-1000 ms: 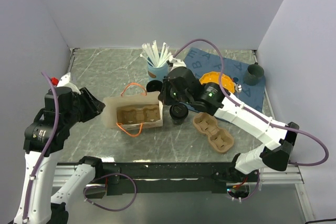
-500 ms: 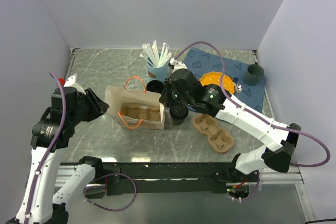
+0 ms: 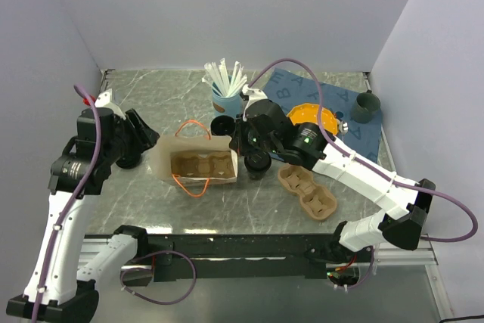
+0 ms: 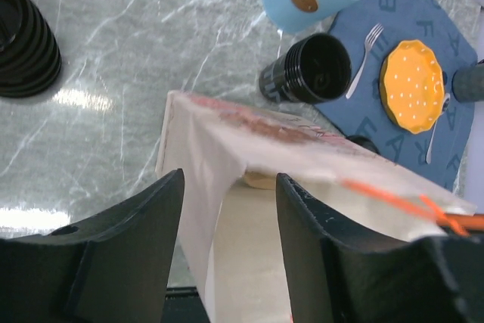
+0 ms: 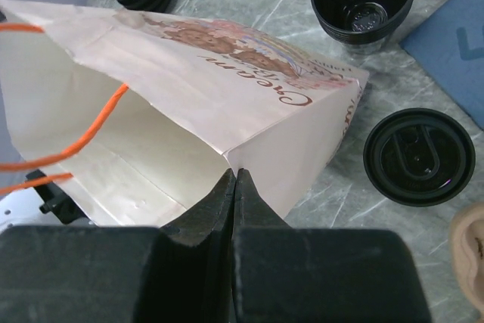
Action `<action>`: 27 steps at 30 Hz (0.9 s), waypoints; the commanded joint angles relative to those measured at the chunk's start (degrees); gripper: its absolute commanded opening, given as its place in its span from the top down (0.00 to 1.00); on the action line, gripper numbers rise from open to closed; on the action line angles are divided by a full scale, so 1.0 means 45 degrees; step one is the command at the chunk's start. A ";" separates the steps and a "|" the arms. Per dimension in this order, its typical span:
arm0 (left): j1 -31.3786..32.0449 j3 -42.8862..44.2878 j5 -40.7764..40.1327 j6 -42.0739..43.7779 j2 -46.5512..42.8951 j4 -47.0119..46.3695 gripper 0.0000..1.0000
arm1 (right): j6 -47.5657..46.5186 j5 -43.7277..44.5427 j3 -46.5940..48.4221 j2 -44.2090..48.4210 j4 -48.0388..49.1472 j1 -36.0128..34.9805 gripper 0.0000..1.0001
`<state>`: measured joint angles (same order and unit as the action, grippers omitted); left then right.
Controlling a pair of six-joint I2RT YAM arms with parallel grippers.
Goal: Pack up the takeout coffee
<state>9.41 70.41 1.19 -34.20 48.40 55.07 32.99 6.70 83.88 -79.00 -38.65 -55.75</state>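
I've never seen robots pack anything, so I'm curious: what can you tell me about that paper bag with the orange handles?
The paper bag is cream, with a brown picture and script lettering printed on one long side, and orange cord handles. It stands open on the marbled table, with a brown cardboard cup carrier lying in its bottom. The right gripper has its jaws shut on the rim at one end. The left gripper has its jaws open astride the opposite end wall.
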 commanded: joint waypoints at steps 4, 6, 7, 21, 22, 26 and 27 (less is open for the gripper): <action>-0.0021 0.0213 -0.0226 0.0314 0.0065 -0.0559 0.53 | -0.0633 -0.0199 0.0190 0.0388 0.0504 -0.0092 1.00; -0.0021 -0.0002 -0.0226 0.0256 -0.0304 -0.0383 0.54 | -0.0633 -0.0219 0.0189 0.0388 0.0446 -0.0092 1.00; -0.0021 -0.0080 -0.0226 0.0275 -0.0423 -0.0382 0.54 | -0.0652 -0.0200 0.0150 0.0388 0.0426 -0.0112 1.00; -0.0021 -0.1272 0.0047 0.0567 -0.0620 -0.1124 0.66 | -0.0926 -0.0375 -0.0046 0.0486 0.0485 -0.0092 1.00; -0.0021 -0.1311 0.0086 0.0606 -0.0600 -0.1163 0.67 | -0.0906 -0.0395 -0.0045 0.0486 0.0484 -0.0092 1.00; -0.0020 -0.1331 0.0184 0.0607 -0.0580 -0.1339 0.85 | -0.0945 -0.0356 -0.0182 0.0544 0.0523 -0.0092 1.00; -0.0021 -0.1292 0.0204 0.0587 -0.0580 -0.1339 0.88 | -0.0945 -0.0375 -0.0163 0.0544 0.0485 -0.0092 1.00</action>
<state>9.41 64.25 1.69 -32.29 46.09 52.29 29.67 4.86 83.83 -78.94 -38.50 -55.75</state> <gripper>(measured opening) 0.172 0.009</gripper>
